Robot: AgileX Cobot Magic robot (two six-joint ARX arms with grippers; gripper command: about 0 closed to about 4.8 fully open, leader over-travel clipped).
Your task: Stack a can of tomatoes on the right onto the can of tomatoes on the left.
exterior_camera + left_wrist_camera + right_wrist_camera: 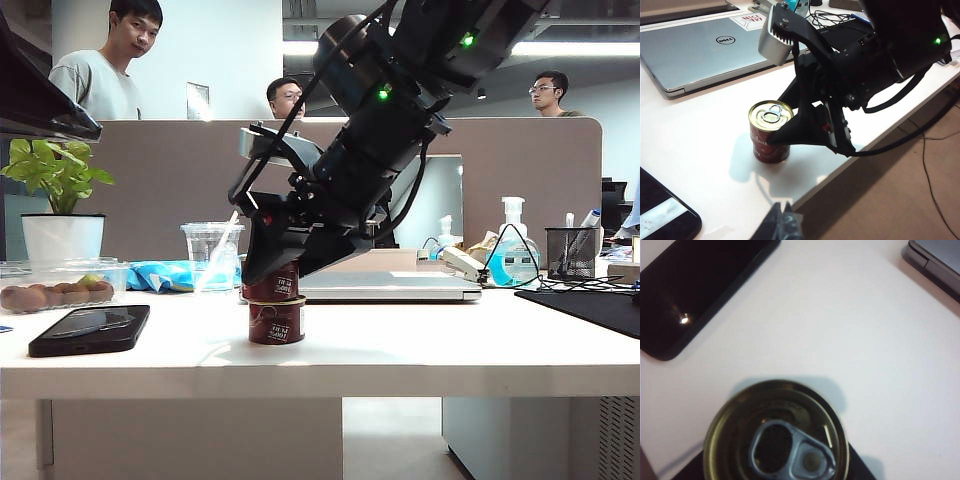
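Near the worktop front edge, the right gripper fingers are clamped on the upper can, set atop the lower can. The left gripper is cropped; its fingers are closed, holding nothing.

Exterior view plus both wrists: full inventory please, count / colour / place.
tomato cans: 2, red, mid-table; upper can sits on lower can
phone: 1, black, table left
laptop: 1, silver, closed, behind the cans
plant: 1, green, white pot, far left
cup: 1, clear, left rear of the cans
cloth: 1, blue, beside the cup
fruit box: 1, clear, brown fruit, far left
sanitiser bottle: 1, blue gel, right rear
pen holder: 1, black mesh, right rear
mat: 1, black, right edge
people: 3, behind the partition
right gripper: black, closed on upper can
left gripper: dark tips only, back from the cans, closed, empty
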